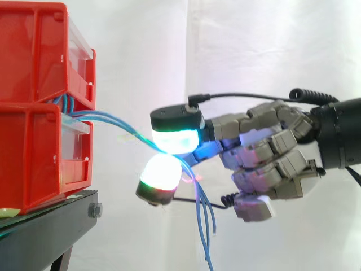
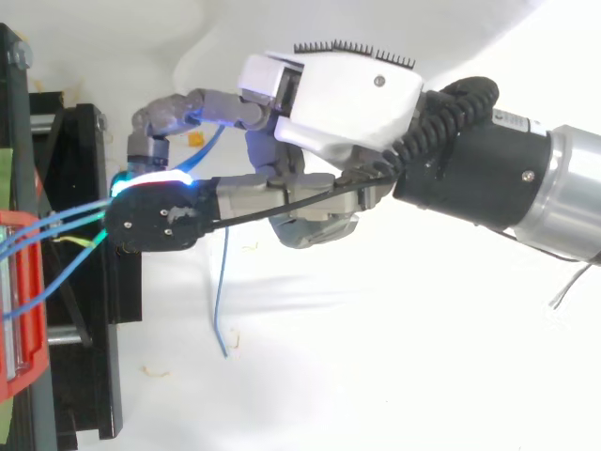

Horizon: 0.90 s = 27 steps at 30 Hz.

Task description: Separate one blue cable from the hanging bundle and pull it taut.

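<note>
Side view: the robot hand (image 1: 265,164) is reaching in from the right with its fingers stretched toward the bins, and two of its glowing pads are closing on each other, one cyan-white pad (image 1: 176,138) above and one white-and-red pad (image 1: 162,172) below. The blue cables (image 1: 107,119) are passing through the narrow gap between those two pads, so the robot hand is pinching them; how many strands are actually lying inside the pinch I cannot tell. From the pinch the cables are running left and slightly upward, fanning out into the front of the bins, while on the other side three strands are hanging down loosely below the lower pad. Two red bins are standing stacked, the upper bin (image 1: 34,51) sitting on the lower bin (image 1: 31,158), and the cables are coming out at the seam between them. One black surface (image 1: 51,226) is carrying the stack, and a white curtain (image 1: 254,51) is hanging behind. From above, one blue strand (image 2: 220,282) is trailing down under the robot hand (image 2: 329,99).
</note>
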Each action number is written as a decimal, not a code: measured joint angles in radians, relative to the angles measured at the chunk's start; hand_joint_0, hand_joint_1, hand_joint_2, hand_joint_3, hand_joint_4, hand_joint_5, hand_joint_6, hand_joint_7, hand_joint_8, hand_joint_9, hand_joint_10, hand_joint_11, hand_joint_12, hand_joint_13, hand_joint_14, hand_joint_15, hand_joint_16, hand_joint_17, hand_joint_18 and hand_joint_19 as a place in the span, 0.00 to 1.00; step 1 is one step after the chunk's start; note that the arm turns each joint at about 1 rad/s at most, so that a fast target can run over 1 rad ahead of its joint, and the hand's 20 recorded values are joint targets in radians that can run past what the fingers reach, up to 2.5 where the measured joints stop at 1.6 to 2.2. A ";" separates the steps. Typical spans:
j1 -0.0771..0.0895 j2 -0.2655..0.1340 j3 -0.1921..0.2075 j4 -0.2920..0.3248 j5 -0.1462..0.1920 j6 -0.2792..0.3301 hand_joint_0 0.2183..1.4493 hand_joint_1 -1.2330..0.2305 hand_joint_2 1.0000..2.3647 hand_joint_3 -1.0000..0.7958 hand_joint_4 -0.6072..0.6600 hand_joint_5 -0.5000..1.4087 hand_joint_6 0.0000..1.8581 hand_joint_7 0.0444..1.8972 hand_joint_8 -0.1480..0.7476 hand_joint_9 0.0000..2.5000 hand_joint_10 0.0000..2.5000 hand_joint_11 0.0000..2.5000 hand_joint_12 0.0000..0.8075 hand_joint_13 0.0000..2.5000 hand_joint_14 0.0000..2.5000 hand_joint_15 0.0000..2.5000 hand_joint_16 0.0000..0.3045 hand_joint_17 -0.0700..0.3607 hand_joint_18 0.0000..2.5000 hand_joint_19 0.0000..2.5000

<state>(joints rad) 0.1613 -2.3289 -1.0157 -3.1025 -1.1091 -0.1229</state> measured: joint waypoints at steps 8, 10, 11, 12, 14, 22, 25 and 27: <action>0.001 0.002 0.047 -0.067 -0.003 -0.016 0.38 0.44 0.01 0.53 0.64 0.32 0.27 0.61 0.19 1.00 0.01 0.78 0.46 0.95 0.00 0.69 0.18 0.44 0.65 0.29; 0.002 0.003 0.051 -0.079 -0.003 -0.020 0.38 0.44 0.01 0.53 0.64 0.32 0.27 0.61 0.19 1.00 0.01 0.78 0.46 0.94 0.00 0.69 0.18 0.44 0.65 0.29; 0.003 0.003 0.054 -0.085 -0.003 -0.024 0.38 0.44 0.01 0.53 0.64 0.32 0.27 0.60 0.19 1.00 0.01 0.78 0.46 0.94 0.00 0.69 0.18 0.44 0.65 0.29; 0.003 0.003 0.055 -0.090 -0.003 -0.028 0.38 0.44 0.01 0.53 0.64 0.32 0.27 0.60 0.19 1.00 0.01 0.78 0.46 0.94 0.00 0.69 0.18 0.44 0.65 0.29; 0.005 0.003 0.056 -0.096 -0.003 -0.036 0.38 0.44 0.01 0.53 0.64 0.32 0.27 0.61 0.19 1.00 0.01 0.78 0.46 0.94 0.00 0.68 0.17 0.44 0.65 0.29; 0.014 0.025 0.057 -0.139 -0.003 -0.105 0.38 0.44 0.01 0.53 0.64 0.32 0.27 0.60 0.18 1.00 0.01 0.76 0.45 0.94 0.00 0.69 0.17 0.43 0.65 0.29; 0.018 0.043 0.056 -0.168 0.001 -0.139 0.38 0.44 0.01 0.53 0.63 0.32 0.27 0.59 0.20 1.00 0.01 0.74 0.45 0.94 0.00 0.69 0.17 0.44 0.65 0.30; 0.021 0.054 0.056 -0.187 0.005 -0.158 0.38 0.44 0.01 0.53 0.64 0.32 0.27 0.58 0.20 1.00 0.01 0.73 0.45 0.94 0.00 0.68 0.17 0.43 0.65 0.30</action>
<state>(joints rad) 0.1820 -2.2750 -0.9598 -3.2898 -1.1039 -0.2812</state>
